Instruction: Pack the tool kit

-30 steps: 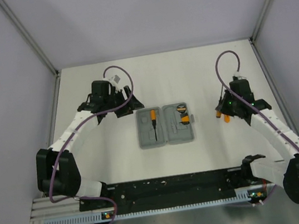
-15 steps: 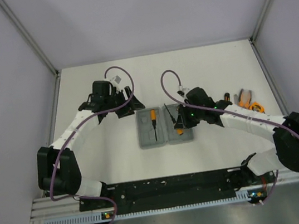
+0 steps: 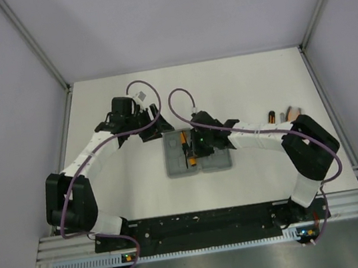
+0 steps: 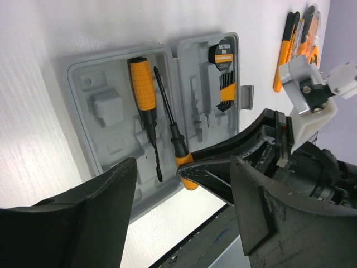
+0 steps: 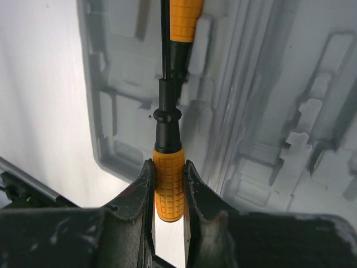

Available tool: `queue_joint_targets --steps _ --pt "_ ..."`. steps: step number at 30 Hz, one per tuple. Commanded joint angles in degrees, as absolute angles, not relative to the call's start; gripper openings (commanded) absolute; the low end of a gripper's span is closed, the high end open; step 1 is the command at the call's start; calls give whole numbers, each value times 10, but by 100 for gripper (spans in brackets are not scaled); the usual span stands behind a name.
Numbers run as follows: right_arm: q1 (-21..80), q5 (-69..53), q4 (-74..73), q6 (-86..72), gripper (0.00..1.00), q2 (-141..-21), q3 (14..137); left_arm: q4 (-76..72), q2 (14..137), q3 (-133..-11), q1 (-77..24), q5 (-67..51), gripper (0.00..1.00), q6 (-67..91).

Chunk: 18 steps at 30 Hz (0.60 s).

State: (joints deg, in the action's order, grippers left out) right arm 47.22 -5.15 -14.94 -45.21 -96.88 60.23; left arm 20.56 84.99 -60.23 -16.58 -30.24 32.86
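Note:
The grey tool case [image 3: 175, 165] lies open at mid table. One orange-and-black screwdriver [image 4: 142, 84] lies in its left half. My right gripper [image 3: 194, 153] is shut on the orange handle of a second screwdriver [image 5: 168, 184]. It holds that screwdriver low over the case's left half [image 5: 120, 128], its shaft beside the first one [image 5: 184, 19]. My left gripper [image 3: 154, 128] hovers open and empty just behind the case's left corner; its fingers [image 4: 83, 218] frame the case [image 4: 106, 106]. The tape measure is not clearly visible.
A black card of hex keys [image 4: 223, 61] sits in the case's right half. A utility knife and orange-handled pliers [image 3: 289, 111] lie on the table at the right, partly behind my right arm. Grey walls enclose the table on three sides.
My right arm has swung left from the table's right side, carrying the screwdriver across the case to its left half. The left arm has not moved.

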Motion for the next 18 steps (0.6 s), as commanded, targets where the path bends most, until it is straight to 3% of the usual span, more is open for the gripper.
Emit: queue_joint_targets --steps 1,14,18 --pt "493 16 -177 -509 0 -977 636 177 853 -596 -163 -313 71 327" --pt "512 66 -223 -524 0 -1008 657 162 865 -593 -163 -330 69 337" --pt "514 62 -228 -524 11 -1020 664 163 864 -594 -163 -330 69 336"
